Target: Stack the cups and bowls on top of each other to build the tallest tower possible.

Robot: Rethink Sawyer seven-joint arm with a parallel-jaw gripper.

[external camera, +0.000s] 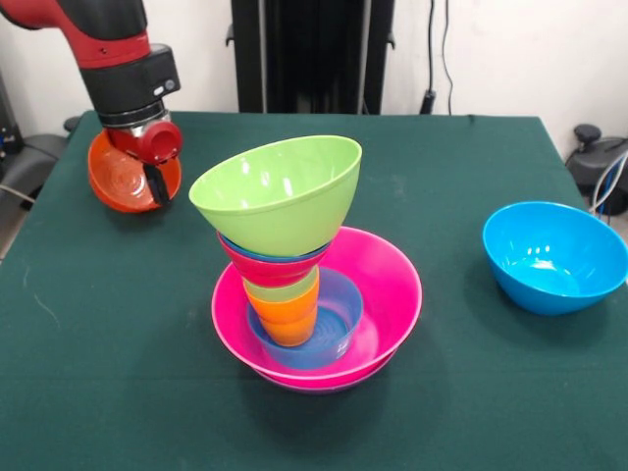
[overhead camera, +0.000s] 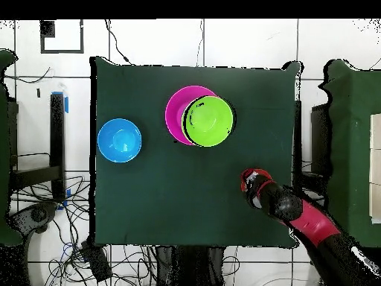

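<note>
Leaning tower (external camera: 294, 265) layered only in front view, pincer (external camera: 155, 182) state unclear.

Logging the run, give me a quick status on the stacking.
Gripper over small orange bowl, far corner; grip unclear. Tower standing, lime green bowl on top, tilted. Sky-blue bowl not stacked. Nothing in the way.

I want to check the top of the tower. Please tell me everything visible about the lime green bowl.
The lime green bowl is large, glossy plastic, with a wide round rim narrowing to a small base. It sits upright but tilted, its opening facing the camera in the front view. It is the top of the tower, resting in a small blue bowl above the cups. From overhead it hides most of the pink bowl. Nothing else touches it.
</note>
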